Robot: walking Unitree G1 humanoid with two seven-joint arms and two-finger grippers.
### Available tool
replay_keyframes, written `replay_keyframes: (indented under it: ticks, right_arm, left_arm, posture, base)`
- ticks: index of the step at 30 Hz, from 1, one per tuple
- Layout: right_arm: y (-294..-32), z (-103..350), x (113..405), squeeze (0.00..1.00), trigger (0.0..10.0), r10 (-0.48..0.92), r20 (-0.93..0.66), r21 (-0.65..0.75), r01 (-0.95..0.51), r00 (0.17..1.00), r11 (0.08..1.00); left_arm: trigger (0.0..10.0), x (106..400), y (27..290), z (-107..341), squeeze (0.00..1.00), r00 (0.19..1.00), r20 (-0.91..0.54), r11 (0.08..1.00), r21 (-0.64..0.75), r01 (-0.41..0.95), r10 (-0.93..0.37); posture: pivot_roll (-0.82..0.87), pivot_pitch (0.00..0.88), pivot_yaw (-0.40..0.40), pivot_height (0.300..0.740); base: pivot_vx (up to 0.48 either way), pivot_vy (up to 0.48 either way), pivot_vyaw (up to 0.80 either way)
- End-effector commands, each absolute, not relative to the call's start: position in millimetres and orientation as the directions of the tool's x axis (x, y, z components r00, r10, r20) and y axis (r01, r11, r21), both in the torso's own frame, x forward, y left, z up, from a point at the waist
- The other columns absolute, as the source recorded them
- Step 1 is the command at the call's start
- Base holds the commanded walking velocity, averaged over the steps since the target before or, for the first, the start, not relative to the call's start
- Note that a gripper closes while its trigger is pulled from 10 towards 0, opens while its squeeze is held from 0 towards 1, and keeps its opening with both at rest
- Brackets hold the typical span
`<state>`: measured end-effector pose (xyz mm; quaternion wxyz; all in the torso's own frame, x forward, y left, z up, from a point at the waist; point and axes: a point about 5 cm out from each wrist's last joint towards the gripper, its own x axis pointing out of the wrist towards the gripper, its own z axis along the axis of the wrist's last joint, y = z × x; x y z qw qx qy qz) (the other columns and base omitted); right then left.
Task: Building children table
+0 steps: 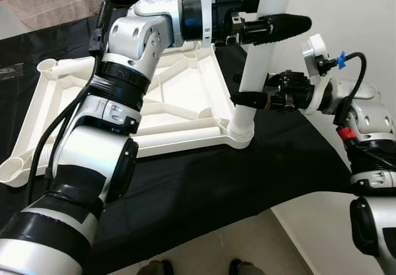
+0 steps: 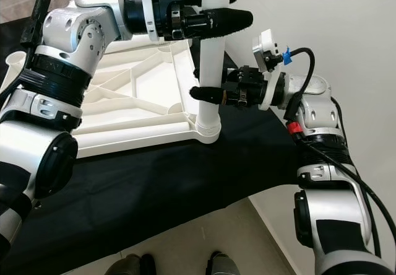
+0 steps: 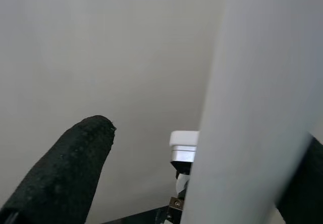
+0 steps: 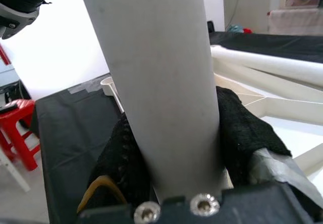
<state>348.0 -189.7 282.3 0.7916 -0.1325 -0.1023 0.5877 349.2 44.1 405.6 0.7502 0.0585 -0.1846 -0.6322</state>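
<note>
A white children's table top (image 1: pixel 179 101) lies upside down on a black-covered table. A white table leg (image 1: pixel 253 77) stands upright in its near right corner socket (image 1: pixel 240 129). My right gripper (image 1: pixel 247 98) is shut on the leg just above the socket; in the right wrist view both black fingers (image 4: pixel 242 128) press against the leg (image 4: pixel 161 82). Higher up, my left gripper (image 1: pixel 281 22) is open around the leg. In the left wrist view one finger (image 3: pixel 65 173) stands apart from the leg (image 3: pixel 262 108).
The black cloth (image 1: pixel 204 188) ends at a near edge, with pale floor below it. A person's shoes (image 1: pixel 154 267) stand at that edge. A white wall (image 1: pixel 346 15) rises close on the right. A red stool (image 4: pixel 15 128) stands beyond the table.
</note>
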Motion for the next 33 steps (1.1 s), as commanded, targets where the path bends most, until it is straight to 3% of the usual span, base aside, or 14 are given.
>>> replay_keyframes:
  ticks: [1, 9, 10, 11, 12, 13, 14, 16, 25, 27, 28, 31, 32, 33]
  right_arm:
    - [-187.7, 278.2, 345.3, 0.00, 0.0, 0.939, 0.024, -0.352, -0.876, 0.343, 0.329]
    - [-161.5, 242.8, 320.4, 0.00, 0.0, 0.746, -0.020, -0.340, -0.706, 0.665, 0.621]
    - [-145.4, 212.9, 309.1, 0.00, 0.0, 0.492, 0.025, -0.201, -0.477, 0.870, 0.855]
    - [-145.4, 212.9, 309.1, 0.00, 0.0, 0.492, 0.025, -0.201, -0.477, 0.870, 0.855]
    - [-142.2, 189.0, 296.4, 0.00, 0.0, 0.244, -0.009, -0.160, -0.242, 0.970, 0.957]
    - [-135.8, 170.6, 289.9, 0.00, 0.0, 0.108, -0.038, -0.139, -0.112, 0.993, 0.984]
    - [-122.0, 166.2, 299.3, 0.00, 0.0, 0.128, -0.028, -0.166, -0.131, 0.991, 0.977]
    - [-113.1, 166.6, 311.0, 0.00, 0.0, 0.182, -0.016, -0.182, -0.182, 0.983, 0.966]
    - [-114.2, 182.3, 344.5, 0.00, 0.0, 0.183, 0.047, -0.196, -0.170, 0.982, 0.966]
    - [-116.9, 181.4, 344.2, 0.00, 0.7, 0.158, 0.031, -0.195, -0.149, 0.987, 0.969]
    - [-119.6, 179.2, 342.4, 0.00, 10.0, 0.132, 0.016, -0.195, -0.127, 0.991, 0.973]
    - [-121.6, 174.4, 338.6, 0.00, 10.0, 0.151, 0.002, -0.186, -0.148, 0.989, 0.971]
    - [-119.4, 173.0, 335.7, 0.38, 10.0, 0.180, 0.009, -0.178, -0.176, 0.984, 0.968]
    - [-119.4, 173.0, 335.7, 0.38, 10.0, 0.180, 0.009, -0.178, -0.176, 0.984, 0.968]
  left_arm:
    - [10.0, 343.9, 77.2, 418.5, 1.00, 0.196, 0.281, 0.283, 0.314, 0.906, -0.940]
    - [10.0, 297.4, 160.3, 427.0, 1.00, 0.362, 0.384, 0.482, 0.285, 0.828, -0.849]
    - [10.0, 284.1, 181.4, 408.3, 1.00, 0.448, 0.412, 0.564, 0.219, 0.796, -0.793]
    - [10.0, 284.1, 181.4, 408.3, 1.00, 0.448, 0.412, 0.564, 0.219, 0.796, -0.793]
    - [10.0, 273.5, 195.7, 387.1, 1.00, 0.524, 0.413, 0.627, 0.165, 0.761, -0.745]
    - [10.0, 267.4, 206.4, 359.2, 1.00, 0.607, 0.398, 0.690, 0.099, 0.717, -0.688]
    - [10.0, 265.7, 213.5, 316.7, 1.00, 0.698, 0.343, 0.752, 0.035, 0.659, -0.628]
    - [10.0, 264.0, 216.7, 287.8, 1.00, 0.752, 0.314, 0.786, -0.031, 0.618, -0.579]
    - [10.0, 262.9, 207.4, 215.7, 1.00, 0.853, 0.189, 0.843, -0.155, 0.515, -0.487]
    - [10.0, 260.6, 198.9, 197.0, 0.91, 0.869, 0.121, 0.850, -0.178, 0.495, -0.481]
    - [10.0, 256.9, 190.6, 176.4, 0.00, 0.886, 0.045, 0.868, -0.183, 0.461, -0.461]
    - [10.0, 246.2, 176.1, 143.2, 0.00, 0.909, -0.057, 0.902, -0.170, 0.398, -0.412]
    - [10.0, 236.6, 169.2, 133.1, 0.00, 0.918, -0.082, 0.912, -0.178, 0.371, -0.389]
    - [10.0, 236.6, 169.2, 133.1, 0.00, 0.918, -0.082, 0.912, -0.178, 0.371, -0.389]
  posture:
    - [0.01, 0.210, 0.047, 0.740]
    - [-0.01, 0.240, -0.020, 0.740]
    - [-0.02, 0.209, -0.019, 0.740]
    - [-0.02, 0.209, -0.019, 0.740]
    - [-0.03, 0.198, -0.019, 0.740]
    - [-0.04, 0.173, -0.008, 0.740]
    - [-0.01, 0.118, -0.036, 0.740]
    - [0.01, 0.096, -0.043, 0.740]
    - [0.00, 0.000, -0.040, 0.740]
    - [-0.01, 0.000, -0.030, 0.740]
    - [-0.01, 0.000, -0.022, 0.740]
    - [-0.02, 0.000, -0.006, 0.740]
    - [-0.02, 0.000, -0.004, 0.740]
    - [-0.02, 0.000, -0.004, 0.740]
  base:
    - [0.000, 0.000, 0.00]
    - [0.000, 0.000, 0.00]
    - [0.000, 0.000, 0.00]
    - [0.000, 0.000, 0.00]
    - [0.000, 0.000, 0.00]
    - [0.000, 0.000, 0.00]
    - [0.000, 0.000, 0.00]
    - [0.000, 0.000, 0.00]
    - [0.000, 0.000, 0.00]
    - [0.000, 0.000, 0.00]
    - [0.000, 0.000, 0.00]
    - [0.000, 0.000, 0.00]
    - [0.000, 0.000, 0.00]
    - [0.000, 0.000, 0.00]
